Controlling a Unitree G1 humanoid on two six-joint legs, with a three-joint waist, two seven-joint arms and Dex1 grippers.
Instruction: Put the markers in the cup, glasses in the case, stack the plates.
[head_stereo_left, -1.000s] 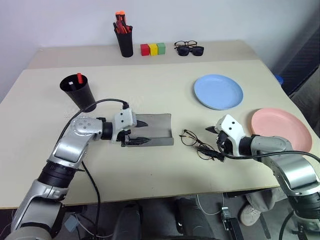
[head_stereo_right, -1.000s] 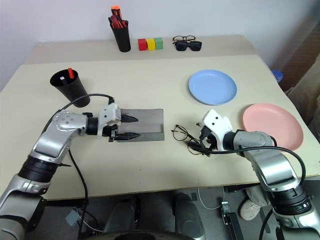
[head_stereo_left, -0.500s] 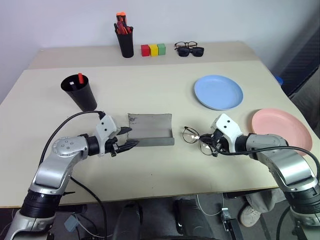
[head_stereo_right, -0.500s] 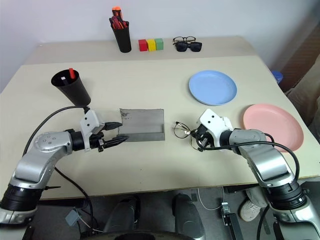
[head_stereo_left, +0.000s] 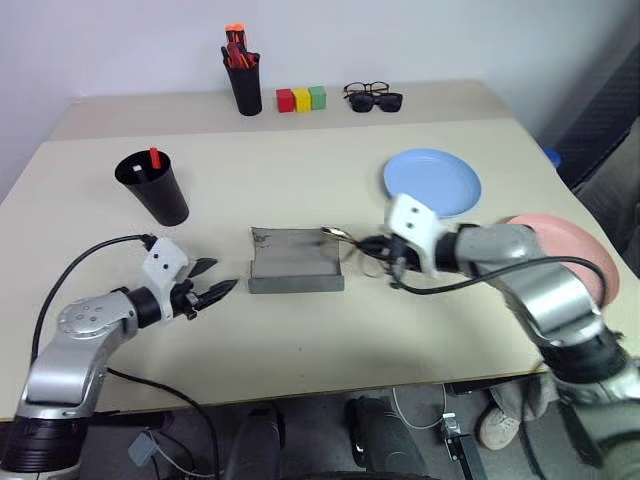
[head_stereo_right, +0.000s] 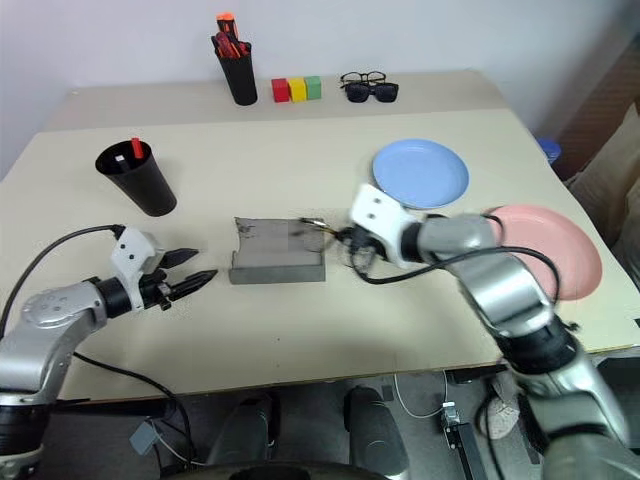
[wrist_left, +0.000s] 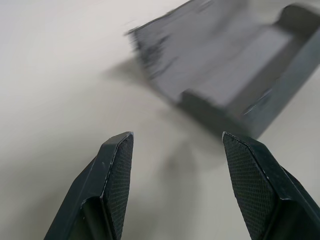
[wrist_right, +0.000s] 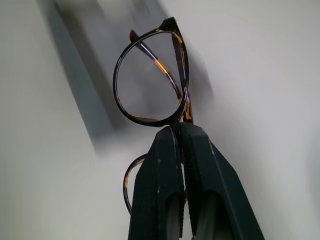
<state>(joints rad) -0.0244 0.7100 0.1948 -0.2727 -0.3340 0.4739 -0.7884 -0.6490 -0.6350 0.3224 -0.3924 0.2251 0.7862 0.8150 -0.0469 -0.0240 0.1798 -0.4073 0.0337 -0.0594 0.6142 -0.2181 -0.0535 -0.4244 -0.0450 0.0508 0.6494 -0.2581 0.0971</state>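
Clamped tight on the bridge of the thin dark wire-framed glasses (wrist_right: 152, 85), the right gripper (head_stereo_left: 372, 247) carries them at the right end of the open grey hard-shell case (head_stereo_left: 296, 262) near the middle of the beige table (head_stereo_left: 300, 175). Fingers spread and holding nothing, the left gripper (head_stereo_left: 210, 280) hangs just off the case's left end. With nothing bracing the light case, a lens catching its rim could shove it aside, or the thin frame could twist out of the pinch.
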